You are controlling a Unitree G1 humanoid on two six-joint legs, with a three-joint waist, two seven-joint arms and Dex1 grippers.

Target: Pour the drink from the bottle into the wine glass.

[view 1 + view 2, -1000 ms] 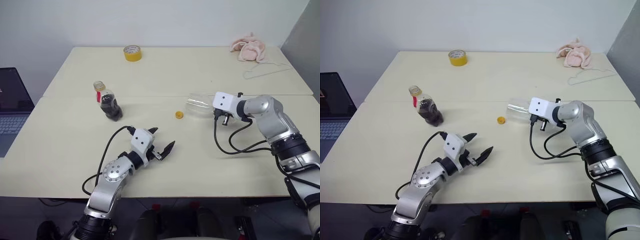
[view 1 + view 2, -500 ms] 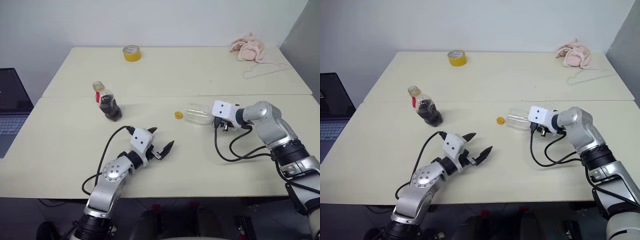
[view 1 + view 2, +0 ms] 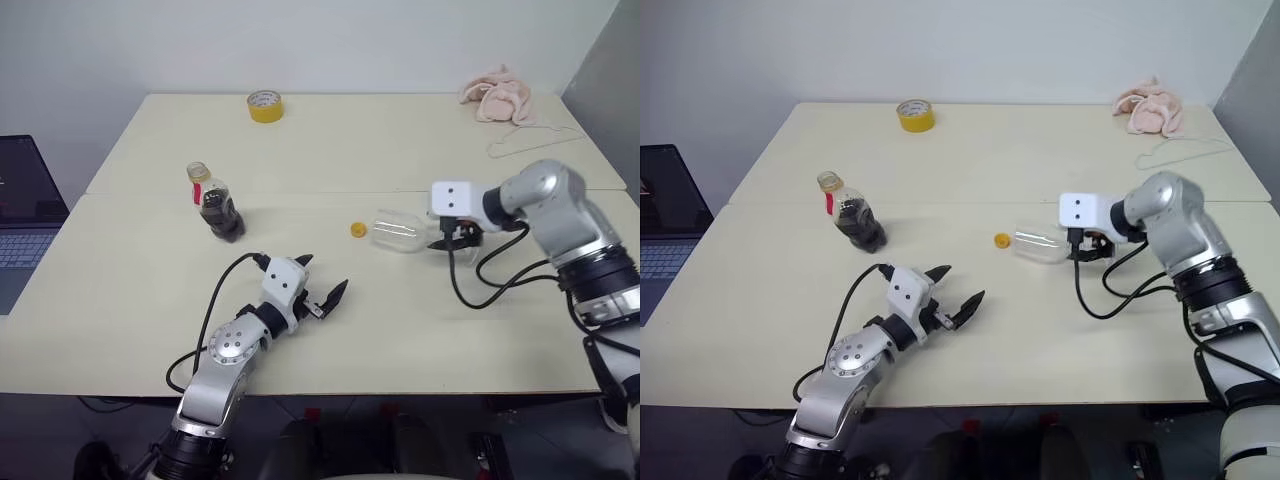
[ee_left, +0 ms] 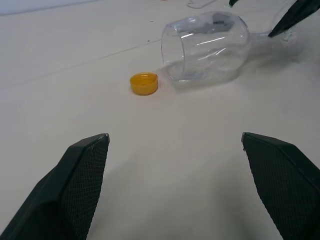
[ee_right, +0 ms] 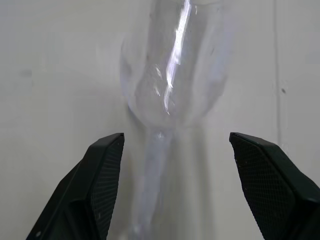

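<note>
The wine glass (image 3: 400, 232) lies on its side right of the table's middle, mouth toward a loose yellow cap (image 3: 358, 230). My right gripper (image 5: 172, 145) hangs open just above the glass's stem (image 5: 152, 175), one finger on either side, touching nothing. The bottle (image 3: 217, 208) stands upright at the left with its neck uncapped and the dark drink (image 3: 222, 218) in its lower half. My left gripper (image 3: 326, 274) rests open near the front edge, pointing at the glass (image 4: 205, 47) and the cap (image 4: 144, 83), well short of both.
A yellow tape roll (image 3: 264, 105) sits at the far edge. At the far right corner lie a pink cloth (image 3: 492, 97) and a wire hanger (image 3: 530, 140). A laptop (image 3: 20, 215) stands off the table's left side.
My right gripper has opened off the glass's stem and lifted away. The glass has settled on its side, slightly nearer the front. The left arm has not moved.
</note>
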